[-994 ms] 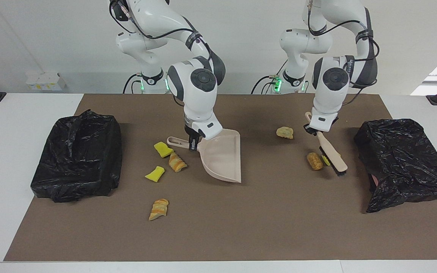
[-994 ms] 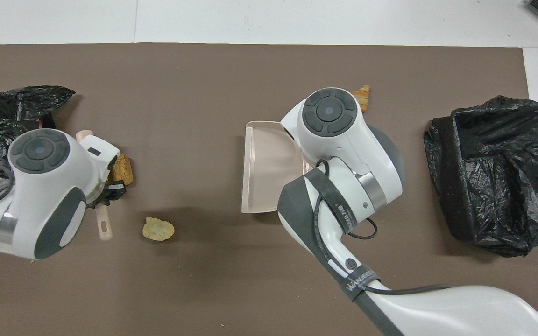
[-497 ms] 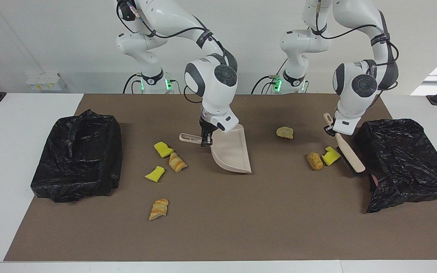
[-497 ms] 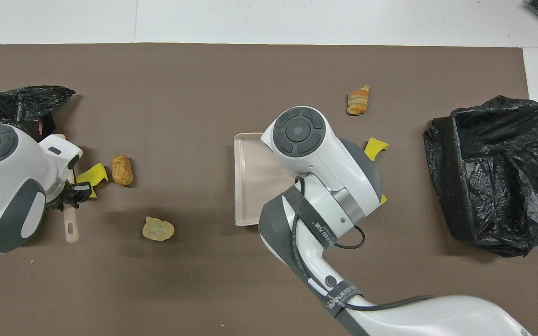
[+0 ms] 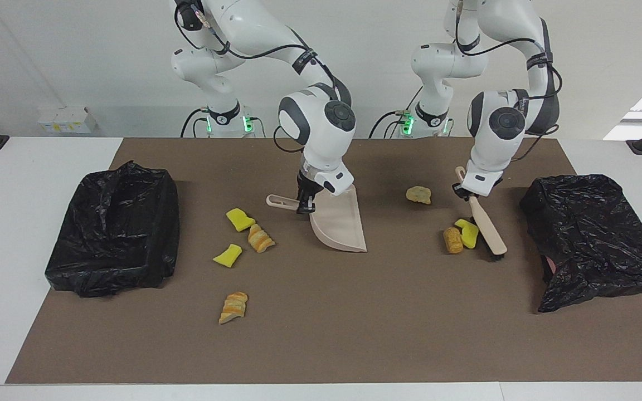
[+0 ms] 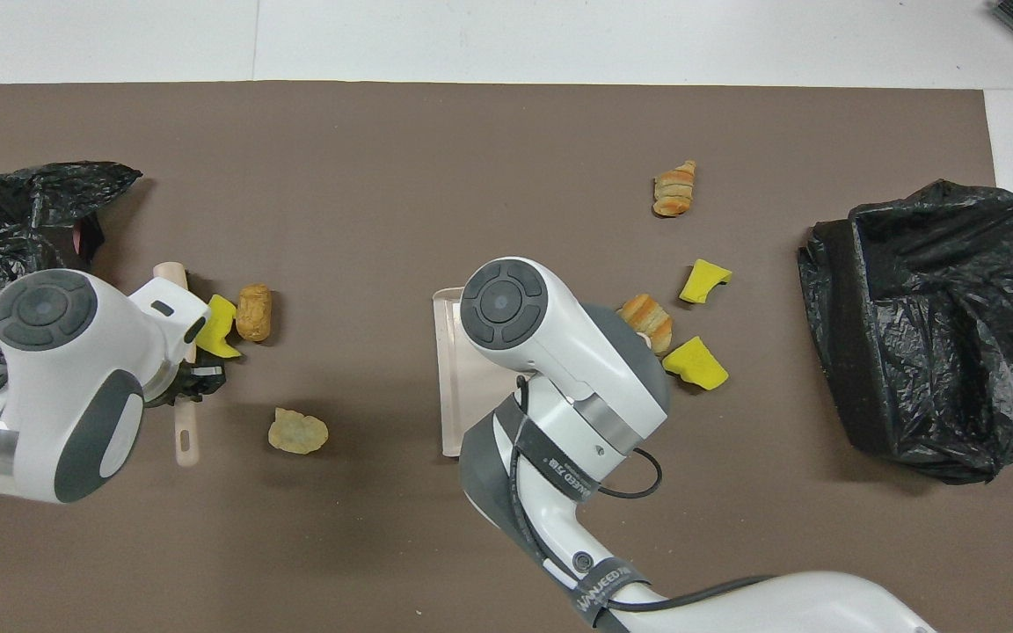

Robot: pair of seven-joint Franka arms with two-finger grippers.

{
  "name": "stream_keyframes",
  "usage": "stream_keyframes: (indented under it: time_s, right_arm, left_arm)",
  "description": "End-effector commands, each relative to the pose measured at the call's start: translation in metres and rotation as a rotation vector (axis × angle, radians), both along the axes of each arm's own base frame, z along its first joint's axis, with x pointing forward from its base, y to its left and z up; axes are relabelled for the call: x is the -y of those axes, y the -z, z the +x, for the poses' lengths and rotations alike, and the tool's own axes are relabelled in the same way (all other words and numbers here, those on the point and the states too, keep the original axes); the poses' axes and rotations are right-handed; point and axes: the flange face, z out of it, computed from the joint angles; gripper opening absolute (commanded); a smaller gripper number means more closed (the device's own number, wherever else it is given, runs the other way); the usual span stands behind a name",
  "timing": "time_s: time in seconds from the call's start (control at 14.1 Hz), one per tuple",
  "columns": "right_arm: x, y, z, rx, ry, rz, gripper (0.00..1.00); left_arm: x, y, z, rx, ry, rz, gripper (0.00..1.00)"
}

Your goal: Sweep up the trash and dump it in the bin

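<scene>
- Beige dustpan (image 5: 339,225) is tilted on its edge mid-mat, the right gripper (image 5: 305,205) clamped on its handle; its mouth faces the left arm's end of the table.
- Left gripper (image 5: 464,192) is closed on the brush (image 5: 487,225) handle, with the bristles down on the mat just beside a yellow foam chunk (image 5: 468,233) and a tan roll (image 5: 453,240), which touch each other.
- Step in hand, as you should read it: sweeping those two scraps toward the pan.
- Trash elsewhere: one pale lump (image 5: 418,194) nearer the robots; four scraps (image 5: 247,234) by the pan's handle side, none in either black-bagged bin (image 5: 115,228).
- Next move calls for you to lay the pan lip flat and drive the brush across the mat to it.
</scene>
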Motion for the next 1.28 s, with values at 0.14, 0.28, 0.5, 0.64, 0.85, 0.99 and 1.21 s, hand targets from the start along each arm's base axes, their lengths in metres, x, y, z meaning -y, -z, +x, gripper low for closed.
stream_keyframes:
  time_s: [0.14,0.28,0.5,0.64,0.85,0.99,1.21]
  right_arm:
    - [0.004,0.002,-0.007,0.025,0.029,-0.013,0.0]
    - [0.004,0.002,-0.007,0.027,0.041,-0.014,0.0]
    - [0.004,0.001,-0.007,0.033,0.058,-0.014,0.0]
    - [0.003,0.001,-0.007,0.033,0.059,-0.015,0.0]
    - [0.004,0.001,-0.007,0.033,0.067,-0.017,0.0]
    - [0.004,0.0,-0.006,0.033,0.068,-0.017,0.0]
    - [0.004,0.0,-0.006,0.034,0.069,-0.016,0.0]
  left_arm:
    - [0.082,-0.007,-0.028,0.041,0.1,-0.111,0.0]
    - [0.119,-0.002,-0.04,0.065,0.158,-0.142,0.0]
    - [0.16,-0.005,-0.065,0.054,0.222,-0.181,0.0]
    - [0.188,-0.009,-0.087,0.046,0.291,-0.184,0.0]
    - [0.208,-0.02,-0.101,0.02,0.328,-0.176,0.0]
    - [0.206,-0.033,-0.097,-0.007,0.288,-0.164,0.0]
    - [0.19,-0.038,-0.097,-0.046,0.076,-0.118,0.0]
